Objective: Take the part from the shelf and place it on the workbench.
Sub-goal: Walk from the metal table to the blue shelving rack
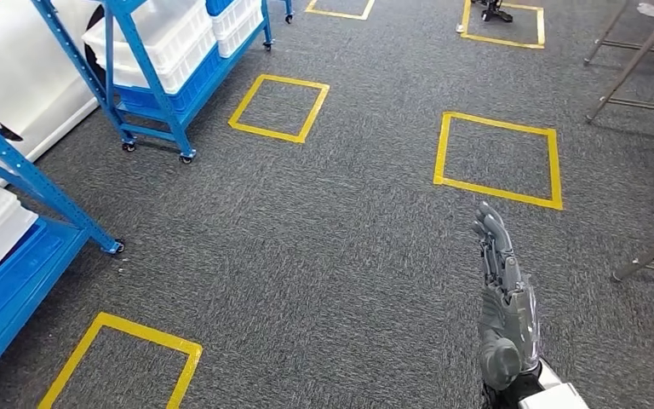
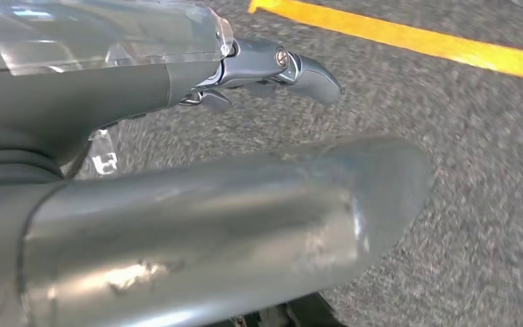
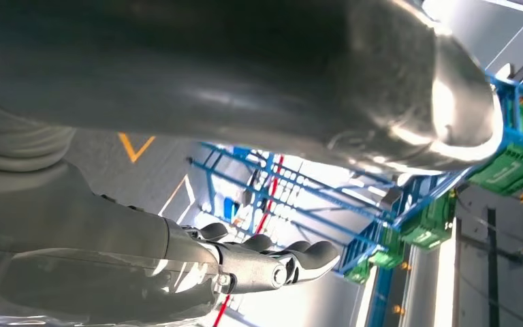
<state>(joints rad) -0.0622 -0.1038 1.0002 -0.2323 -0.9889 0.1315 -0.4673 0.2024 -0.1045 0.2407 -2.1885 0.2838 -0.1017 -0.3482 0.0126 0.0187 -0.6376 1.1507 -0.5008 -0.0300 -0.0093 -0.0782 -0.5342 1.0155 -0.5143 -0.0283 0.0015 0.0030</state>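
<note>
My right hand (image 1: 502, 298) is raised at the lower right of the head view, fingers stretched forward over the grey carpet and holding nothing. The right wrist view shows this hand (image 3: 177, 204) with empty, nearly straight fingers (image 3: 279, 262). My left hand (image 2: 177, 170) hangs over the carpet in the left wrist view, with its fingers (image 2: 293, 65) extended and nothing in it. A blue shelf (image 1: 149, 81) carrying white bins (image 1: 170, 38) stands at the upper left. A second blue shelf (image 1: 25, 247) is at the left edge. I cannot make out the part.
Yellow tape squares mark the carpet ahead (image 1: 279, 106), to the right (image 1: 498, 159) and near left (image 1: 123, 358). Metal stand legs (image 1: 634, 68) rise at the upper right, another leg (image 1: 651, 256) at the right edge. Blue racks with green bins (image 3: 511, 167) appear beyond my right hand.
</note>
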